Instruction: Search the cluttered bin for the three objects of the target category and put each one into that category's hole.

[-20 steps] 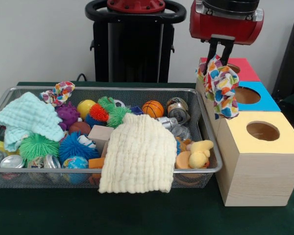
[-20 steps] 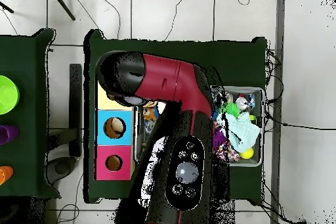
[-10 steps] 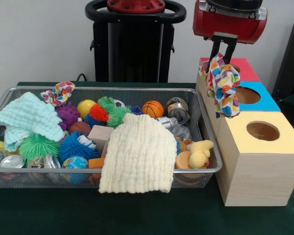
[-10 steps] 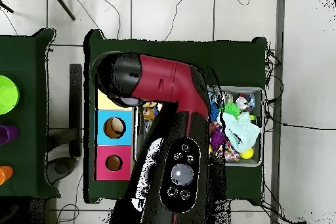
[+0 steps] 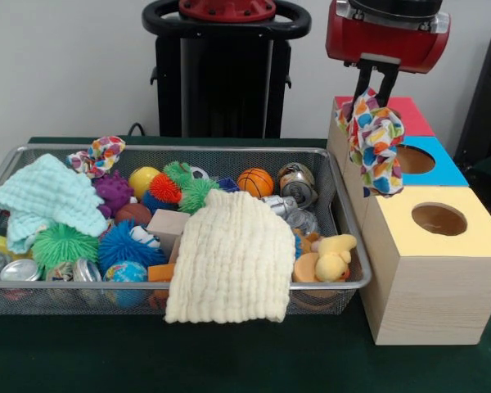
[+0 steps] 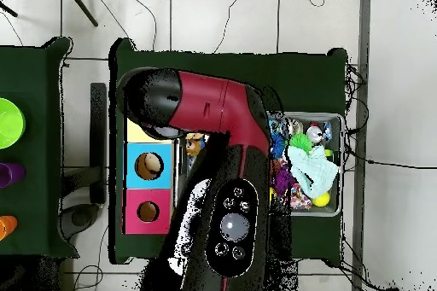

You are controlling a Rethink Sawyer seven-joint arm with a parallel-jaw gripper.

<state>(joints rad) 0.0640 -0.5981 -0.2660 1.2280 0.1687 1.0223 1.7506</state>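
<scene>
Aloft, the end effector [image 5: 375, 88] pinches a ruffled fabric piece [image 5: 374, 142] dangling just beside the blue-topped box [image 5: 420, 160].

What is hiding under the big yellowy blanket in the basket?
The cream cloth covers the basket's front middle and hangs over its rim. Peeking out beside it are a wooden block and a yellow duck. What lies underneath cannot be seen.

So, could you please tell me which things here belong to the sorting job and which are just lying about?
Job:
- gripper, shut on a ruffled white fabric piece with coloured print
- second printed ruffled piece on the far rim of the silver wire mesh basket
- round hole in the yellow-topped wooden box

Lying about:
- cream waffle cloth
- mint-green waffle cloth
- orange basketball
</scene>
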